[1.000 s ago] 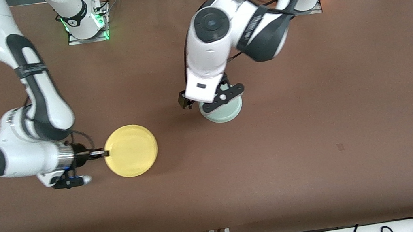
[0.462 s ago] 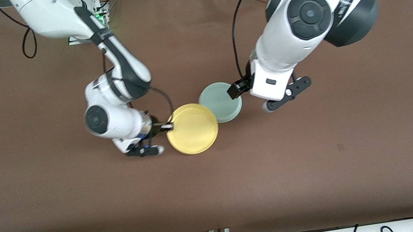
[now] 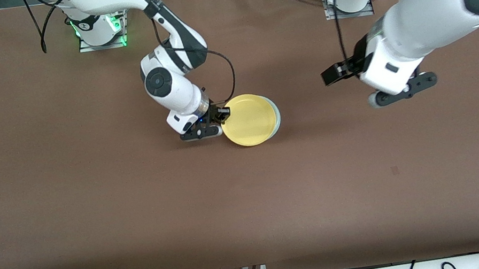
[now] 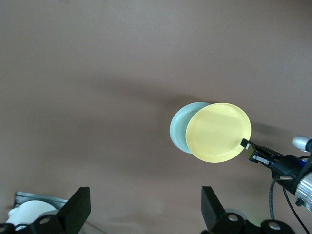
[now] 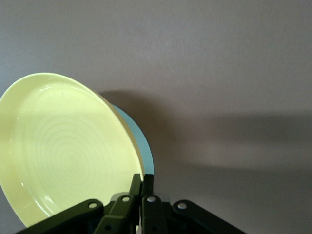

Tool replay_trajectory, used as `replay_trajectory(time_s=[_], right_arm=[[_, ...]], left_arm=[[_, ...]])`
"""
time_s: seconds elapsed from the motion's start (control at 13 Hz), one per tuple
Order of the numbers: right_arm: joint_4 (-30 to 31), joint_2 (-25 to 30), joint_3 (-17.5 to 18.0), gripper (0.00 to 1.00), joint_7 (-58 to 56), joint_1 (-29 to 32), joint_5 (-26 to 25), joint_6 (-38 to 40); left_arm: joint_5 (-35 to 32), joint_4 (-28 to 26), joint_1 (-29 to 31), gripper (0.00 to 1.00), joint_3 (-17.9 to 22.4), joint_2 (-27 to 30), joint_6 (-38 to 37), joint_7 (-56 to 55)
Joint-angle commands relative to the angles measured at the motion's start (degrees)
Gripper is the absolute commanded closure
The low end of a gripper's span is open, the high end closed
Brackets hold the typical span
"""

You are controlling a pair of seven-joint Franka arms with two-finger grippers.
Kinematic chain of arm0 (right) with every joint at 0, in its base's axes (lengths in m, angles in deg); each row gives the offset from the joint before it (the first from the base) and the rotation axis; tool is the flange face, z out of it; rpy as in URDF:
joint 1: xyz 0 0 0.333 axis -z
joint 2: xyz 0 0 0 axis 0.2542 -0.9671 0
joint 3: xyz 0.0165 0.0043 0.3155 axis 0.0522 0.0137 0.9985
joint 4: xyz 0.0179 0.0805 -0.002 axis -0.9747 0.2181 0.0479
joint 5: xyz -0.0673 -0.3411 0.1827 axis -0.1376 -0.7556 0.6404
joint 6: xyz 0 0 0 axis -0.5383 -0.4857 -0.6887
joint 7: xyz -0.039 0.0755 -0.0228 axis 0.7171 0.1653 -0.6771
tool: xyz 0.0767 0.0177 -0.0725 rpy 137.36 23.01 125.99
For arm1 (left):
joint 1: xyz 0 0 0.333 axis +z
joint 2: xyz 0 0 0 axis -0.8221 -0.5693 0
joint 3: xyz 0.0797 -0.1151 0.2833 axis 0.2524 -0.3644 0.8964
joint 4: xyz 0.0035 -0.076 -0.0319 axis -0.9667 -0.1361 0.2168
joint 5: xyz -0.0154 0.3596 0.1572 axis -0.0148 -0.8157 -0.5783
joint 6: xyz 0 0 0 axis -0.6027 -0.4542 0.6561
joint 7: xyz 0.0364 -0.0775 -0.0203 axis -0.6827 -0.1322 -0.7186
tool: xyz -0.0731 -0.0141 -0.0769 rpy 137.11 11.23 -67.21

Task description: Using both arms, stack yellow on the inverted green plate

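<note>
Now right claw [image 3: 223,114] gripping yellow [image 3: 248,120].

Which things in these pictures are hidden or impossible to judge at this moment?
- Green plate: front view, mostly covered by the yellow plate; inverted or not, unclear.
- Whether the yellow plate rests on it or hangs above: no view settles it.
- Right tool, shut on the yellow rim: tips partly hidden.
- Left tool: open, cut off by the picture's edge.

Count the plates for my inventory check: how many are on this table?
2. The yellow plate, gripped at its rim by the right gripper, is over the green plate near mid-table, hiding most of it. The left gripper is moving away, open.
</note>
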Motion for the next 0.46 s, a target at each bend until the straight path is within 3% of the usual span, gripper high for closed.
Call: replay_trajectory(time_s=[0.0,0.15,0.38], right_arm=[[3.29,1.17,-0.28,1.00,3.47,-4.40,0.86,-5.14],[3.82,0.37,-0.36,1.00,4.54,-5.39,0.86,-5.86],[3.91,-1.73,-0.54,1.00,3.84,-5.39,0.77,-9.01]], left_arm=[[-4.47,-8.28,3.21,0.00,-0.57,8.89,-1.92,9.80],[-8.08,-15.56,7.78,0.00,-0.83,15.39,-2.28,18.67],[-11.69,-31.90,10.87,0.00,-0.83,26.12,6.65,25.81]])
